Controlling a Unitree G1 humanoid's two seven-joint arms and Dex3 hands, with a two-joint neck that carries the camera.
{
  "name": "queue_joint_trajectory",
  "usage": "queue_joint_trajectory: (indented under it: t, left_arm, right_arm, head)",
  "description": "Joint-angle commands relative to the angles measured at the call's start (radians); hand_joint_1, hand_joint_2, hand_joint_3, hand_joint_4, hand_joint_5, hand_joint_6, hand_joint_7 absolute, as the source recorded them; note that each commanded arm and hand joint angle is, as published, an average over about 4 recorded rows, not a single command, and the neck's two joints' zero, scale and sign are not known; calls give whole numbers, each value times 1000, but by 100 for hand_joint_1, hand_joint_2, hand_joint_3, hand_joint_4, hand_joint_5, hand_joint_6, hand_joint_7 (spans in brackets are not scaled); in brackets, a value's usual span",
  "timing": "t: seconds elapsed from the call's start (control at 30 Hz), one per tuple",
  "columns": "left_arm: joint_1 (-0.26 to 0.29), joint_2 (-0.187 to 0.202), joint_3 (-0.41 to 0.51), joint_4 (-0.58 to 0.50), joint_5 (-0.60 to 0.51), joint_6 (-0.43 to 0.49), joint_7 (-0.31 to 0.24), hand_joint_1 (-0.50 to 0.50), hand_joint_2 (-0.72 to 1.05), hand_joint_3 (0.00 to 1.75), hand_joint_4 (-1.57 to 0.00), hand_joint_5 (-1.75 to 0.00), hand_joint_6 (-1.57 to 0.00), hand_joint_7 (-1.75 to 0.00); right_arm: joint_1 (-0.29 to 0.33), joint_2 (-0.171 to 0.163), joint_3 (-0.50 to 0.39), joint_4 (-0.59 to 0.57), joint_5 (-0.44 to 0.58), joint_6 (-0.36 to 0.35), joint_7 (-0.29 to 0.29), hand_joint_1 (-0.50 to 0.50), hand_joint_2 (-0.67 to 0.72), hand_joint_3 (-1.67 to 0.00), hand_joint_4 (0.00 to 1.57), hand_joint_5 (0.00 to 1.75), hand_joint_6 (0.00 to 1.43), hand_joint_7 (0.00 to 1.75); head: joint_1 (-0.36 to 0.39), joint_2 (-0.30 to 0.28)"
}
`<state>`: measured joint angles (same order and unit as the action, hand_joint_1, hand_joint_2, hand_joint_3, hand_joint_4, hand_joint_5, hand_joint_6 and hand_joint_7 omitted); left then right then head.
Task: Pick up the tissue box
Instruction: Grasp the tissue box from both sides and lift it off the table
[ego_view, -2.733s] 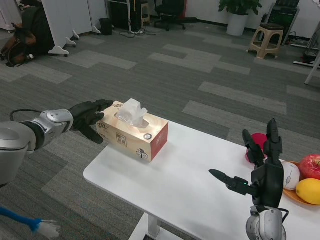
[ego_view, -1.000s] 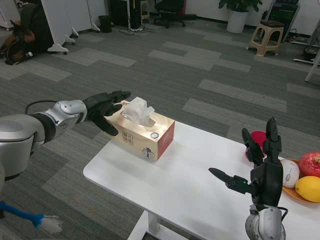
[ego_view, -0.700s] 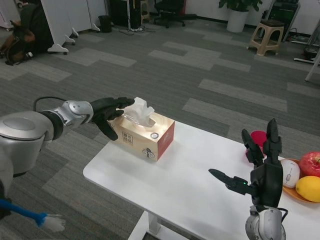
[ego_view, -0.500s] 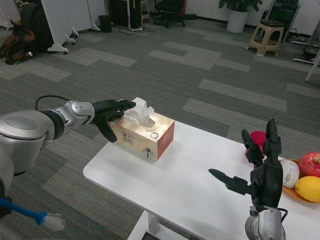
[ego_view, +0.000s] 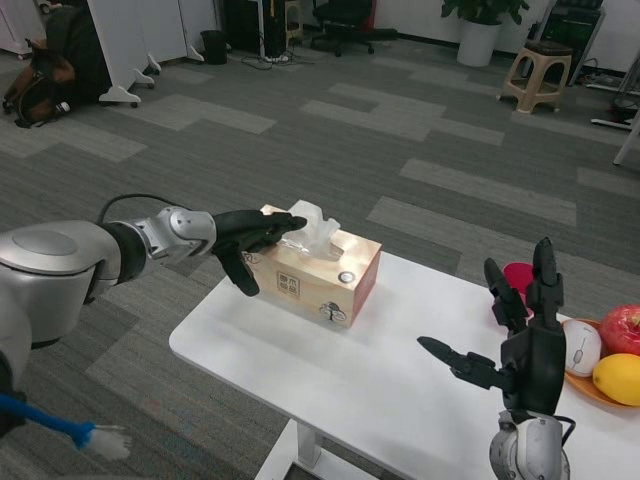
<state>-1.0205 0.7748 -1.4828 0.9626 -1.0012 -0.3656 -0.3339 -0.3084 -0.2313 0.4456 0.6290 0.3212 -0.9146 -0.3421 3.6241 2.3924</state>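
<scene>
The table (ego_view: 380, 370) fills the lower middle and lower right of the frame, white, with its left corner at the lower left. The left arm (ego_view: 90, 255) comes in from the left edge at mid height, silver, reaching right toward the table's far left corner. The box (ego_view: 320, 280) sits on that corner, just left of centre frame: pale top, red end face toward the right, printed front, a white tissue (ego_view: 312, 222) standing out of its slot. The left hand (ego_view: 245, 240) pushes the box's left end, fingers over the top edge beside the tissue and the thumb hanging down against the front face. The box is still resting on the table. The right hand (ego_view: 515, 345) is held upright in the lower right of the frame above the table, fingers spread apart and holding nothing. At the right edge an apple (ego_view: 622, 330) and a lemon (ego_view: 618, 380) lie on a plate (ego_view: 582, 392), with a white mouse (ego_view: 580, 350) just left of them and a red cup (ego_view: 516, 280) behind the hand.
</scene>
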Motion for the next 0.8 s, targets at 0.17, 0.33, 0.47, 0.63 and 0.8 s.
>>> queue_joint_trajectory:
  t: [0.17, 0.33, 0.47, 0.63, 0.8]
  left_arm:
    - [55, -42, 19, -96, 68, 8, -19, 50, 96, 9, 0, 0, 0, 0]
    - [71, -48, 34, -150, 110, 9, -20, 50, 96, 9, 0, 0, 0, 0]
    - [85, -53, 35, -167, 141, 10, -20, 50, 96, 9, 0, 0, 0, 0]
    - [107, -62, 38, -178, 186, 11, -20, 50, 96, 9, 0, 0, 0, 0]
    - [165, -71, 119, -206, 293, 12, -26, 50, 96, 9, 0, 0, 0, 0]
  right_arm:
    - [13, 0, -14, -2, 10, -1, -5, -25, -16, -24, 49, 10, 0, 0]
    - [14, -1, -17, -2, 10, -1, -5, -25, -16, -24, 49, 10, 0, 0]
    - [14, -2, -18, -3, 10, -1, -5, -25, -16, -24, 49, 10, 0, 0]
    - [18, -2, -20, -6, 10, -1, -5, -25, -16, -24, 49, 10, 0, 0]
    - [22, -4, -21, -6, 10, -1, -5, -25, -16, -24, 49, 10, 0, 0]
  head:
    - [-32, -1]
    - [-70, -4]
    - [-84, -6]
    - [-84, -6]
    - [-132, -23]
